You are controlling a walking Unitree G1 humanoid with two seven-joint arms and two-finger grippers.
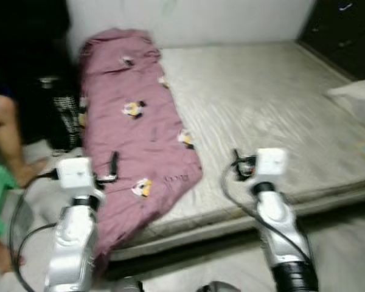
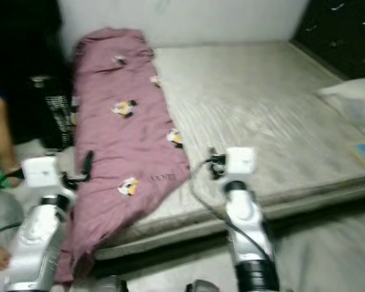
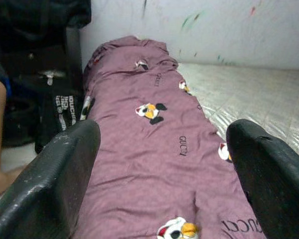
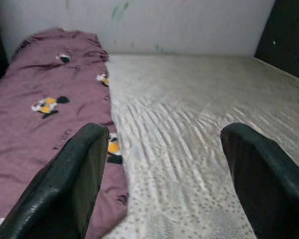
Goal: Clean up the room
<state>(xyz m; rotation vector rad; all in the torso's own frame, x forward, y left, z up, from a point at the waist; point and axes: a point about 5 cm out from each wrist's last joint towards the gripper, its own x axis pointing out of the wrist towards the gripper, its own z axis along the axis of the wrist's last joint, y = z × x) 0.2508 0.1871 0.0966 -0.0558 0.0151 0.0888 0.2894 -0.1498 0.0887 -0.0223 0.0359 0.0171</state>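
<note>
Nearest, two silver arms reaching toward the bed, each ending in a pincer. Left pincer point(image 3: 162, 164) spread wide, fingers apart and empty, hovering just above the near end of the mauve quilt point(image 1: 134, 134). Right pincer point(image 4: 159, 174) likewise spread and empty, above the bare mattress point(image 1: 261, 109) just beside the quilt's near edge.

Quilt folded into a long strip along the left side of the mattress, printed with small cartoon figures and lettering, near corner drooping over the mattress edge toward the floor. Judged step: turning right, away from the quilt, nothing grasped yet. Next move probably calls for lowering the left pincer onto the cloth and pinching a fold, with the right one brought over to the quilt's edge; soft fabric likely to slip or bunch.

Beyond the quilt: pale wall with faint marks; dark furniture at the mattress's far right corner; a pale pillow-like shape point(image 1: 356, 97) at its right edge. Left of the quilt, dark bags point(image 1: 61, 115), a person's bare leg point(image 1: 6, 134) on the floor.
</note>
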